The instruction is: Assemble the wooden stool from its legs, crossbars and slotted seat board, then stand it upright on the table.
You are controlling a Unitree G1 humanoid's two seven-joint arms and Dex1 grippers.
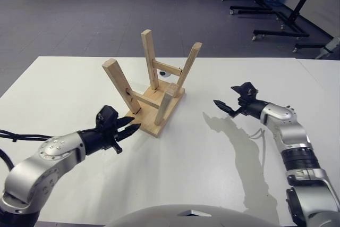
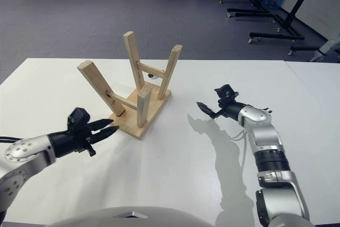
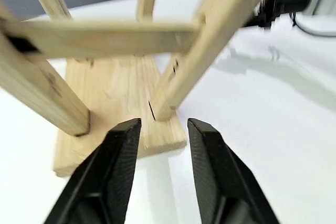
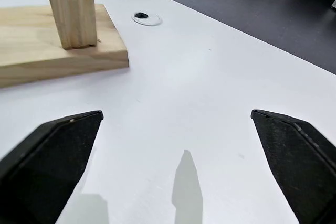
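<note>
**Stool**: assembled and inverted on the table. The seat board lies flat and the four legs point up, splayed and joined by crossbars. The board's long axis runs away from the robot, its far end angled slightly right. It is not yet upright.

**Left gripper**: just beside the stool's near end, well above the table, tips aimed at the board's near edge. Fingers are narrowly parted and hold nothing. In the wrist view the near leg's foot stands just past the gap between them. No contact is visible.

**Right gripper**: well apart from the stool on its right side and level with its middle. Fingers are spread wide and empty, pointing toward the stool.

**Governing relation**: the left arm is clearly the nearer. Judged next step is turning the stool over, so a grip on a leg or the board edge looks needed, probably with the right arm closing in to steady it.
</note>
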